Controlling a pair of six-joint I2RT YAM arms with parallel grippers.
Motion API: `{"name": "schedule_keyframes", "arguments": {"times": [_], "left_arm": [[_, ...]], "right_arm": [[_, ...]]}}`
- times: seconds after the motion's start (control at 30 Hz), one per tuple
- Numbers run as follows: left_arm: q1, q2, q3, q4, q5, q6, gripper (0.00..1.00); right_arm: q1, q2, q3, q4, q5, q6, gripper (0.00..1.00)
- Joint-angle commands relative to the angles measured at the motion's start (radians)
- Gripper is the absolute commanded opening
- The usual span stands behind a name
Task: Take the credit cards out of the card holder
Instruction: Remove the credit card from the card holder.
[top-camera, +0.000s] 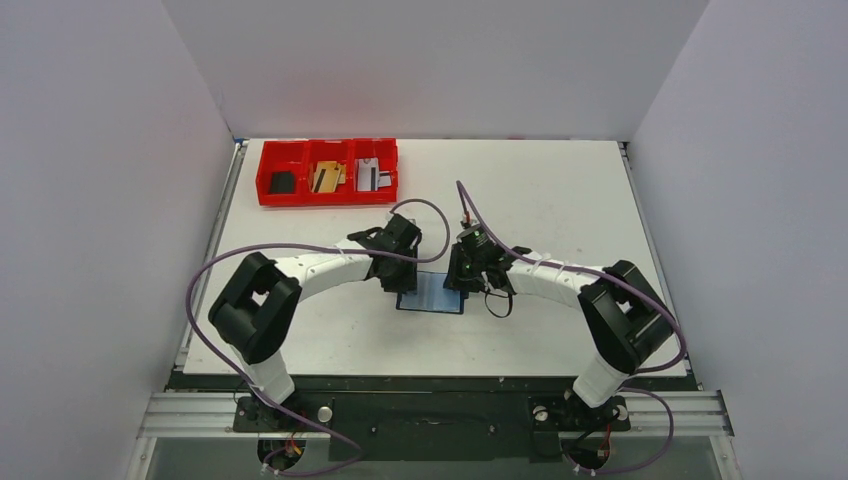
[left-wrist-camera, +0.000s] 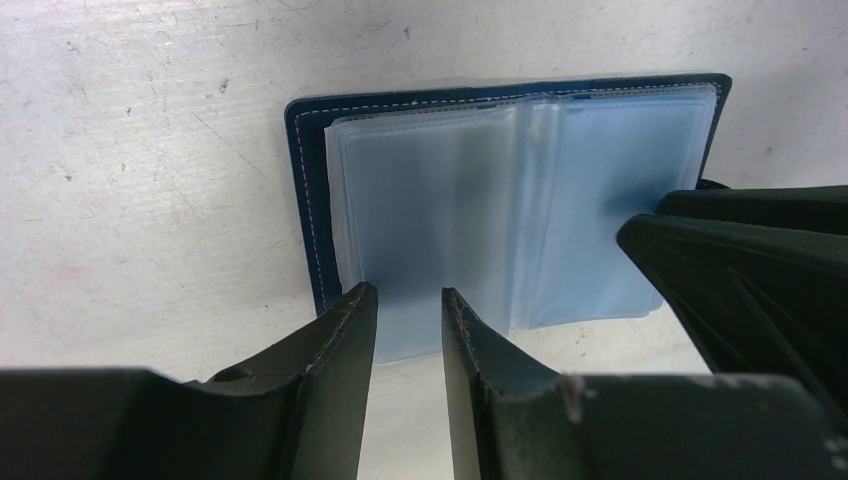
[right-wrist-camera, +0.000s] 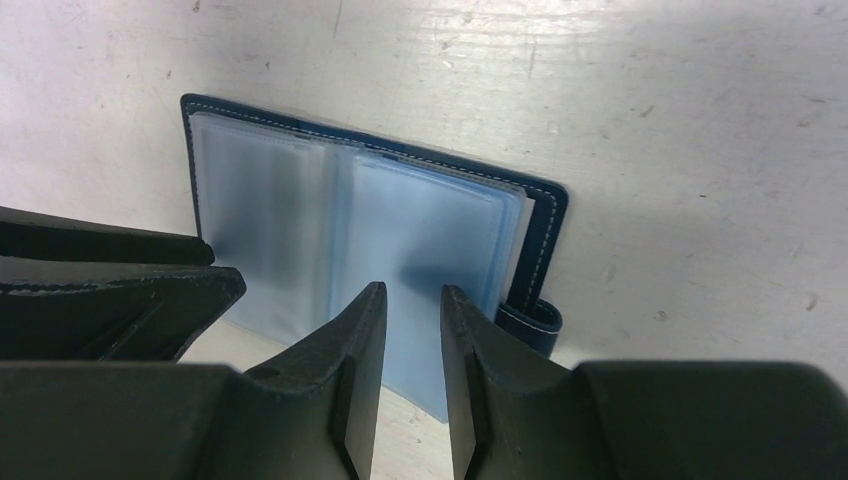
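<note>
The card holder (top-camera: 432, 295) lies open and flat on the table between the two arms, its frosted blue-grey sleeves facing up (left-wrist-camera: 520, 200) (right-wrist-camera: 380, 230). No card shows in the sleeves. Its strap tab (right-wrist-camera: 530, 322) sticks out at one side. My left gripper (left-wrist-camera: 410, 292) hovers at the near edge of the left page, open a narrow gap with nothing between the fingers. My right gripper (right-wrist-camera: 413, 288) stands the same way over the right page, open and empty. The credit cards lie in the red tray: a black one (top-camera: 283, 182), a tan-gold one (top-camera: 326, 177), a silvery one (top-camera: 371, 176).
The red three-compartment tray (top-camera: 327, 197) stands at the back left of the white table. Each wrist view shows the other gripper's fingers (left-wrist-camera: 740, 250) (right-wrist-camera: 110, 290) close by over the holder. White walls close in the table on three sides.
</note>
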Motion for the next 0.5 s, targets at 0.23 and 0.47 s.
{"name": "schedule_keyframes", "arguments": {"times": [0.23,0.47], "left_arm": [[0.002,0.022,0.023,0.053,0.003,0.011,0.26],[0.001,0.04,0.017,0.064,0.014,0.007,0.25]], "right_arm": [[-0.004,-0.042,0.019,-0.057,0.091,-0.029,0.28],[-0.001,-0.005,0.023,-0.051,0.091,-0.031,0.28]]}}
